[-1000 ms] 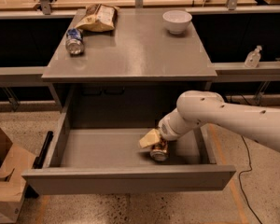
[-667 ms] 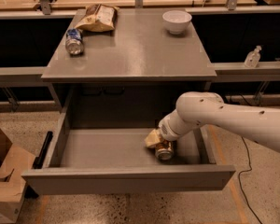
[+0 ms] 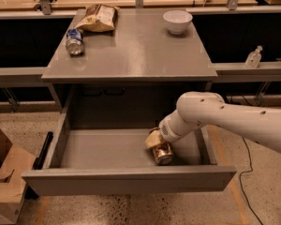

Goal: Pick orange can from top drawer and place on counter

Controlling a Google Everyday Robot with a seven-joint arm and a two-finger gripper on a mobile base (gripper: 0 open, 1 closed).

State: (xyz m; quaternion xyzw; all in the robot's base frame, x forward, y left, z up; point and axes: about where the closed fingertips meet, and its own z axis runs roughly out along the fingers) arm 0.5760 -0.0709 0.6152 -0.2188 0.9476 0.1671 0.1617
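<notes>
Orange can (image 3: 163, 153) lies on its side near the top drawer's (image 3: 126, 179) front right corner, long axis front-to-back, silver end frontward. The gripper (image 3: 154, 139) is against it; whether it grips the can cannot be told.

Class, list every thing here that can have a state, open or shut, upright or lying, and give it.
top drawer: pulled open
orange can: on its side in the drawer, right of middle
gripper: down in the drawer, at the orange can
blue and silver can: on its side on the counter
white bowl: upright on the counter
bottle: upright on the ledge at right
</notes>
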